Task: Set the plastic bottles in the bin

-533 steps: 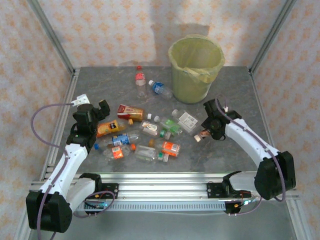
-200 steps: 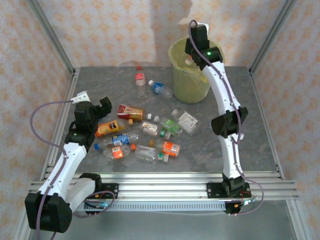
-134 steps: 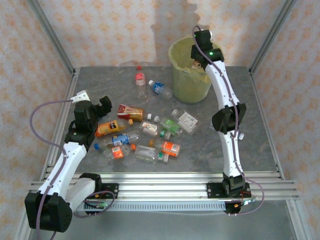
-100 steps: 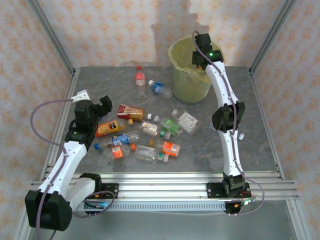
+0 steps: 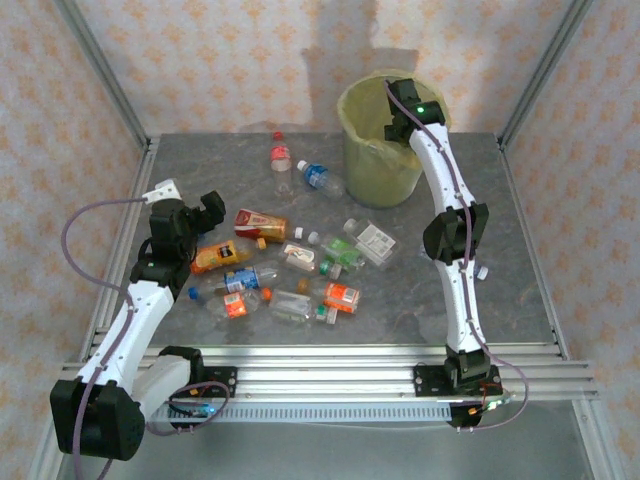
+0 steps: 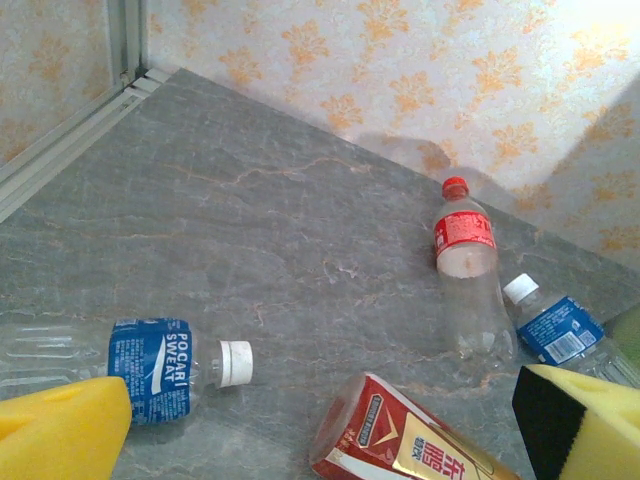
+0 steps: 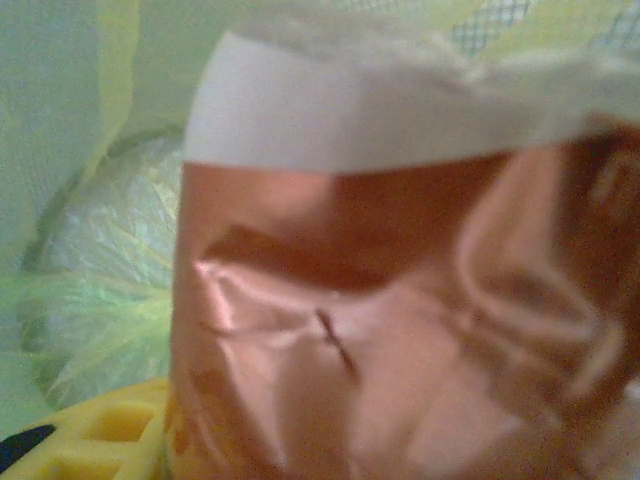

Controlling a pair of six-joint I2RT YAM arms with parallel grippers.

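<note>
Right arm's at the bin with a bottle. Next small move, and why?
Probably open the right gripper and let the bottle drop. From above, the gripper sits inside the rim of the bin, and the right wrist view shows the bin's green inside behind the bottle, so it should fall in without any more travel.

The yellow-green bin (image 5: 375, 165), at one o'clock on the grey, pale-veined tabletop (image 5: 520, 260), backs onto peach walls (image 5: 200, 60) strewn with orange florets, alongside a red-capped red-labelled bottle (image 6: 465, 235), a white-capped blue-labelled bottle (image 6: 150, 360) and a white-banded copper-pink bottle (image 7: 400, 300).
</note>
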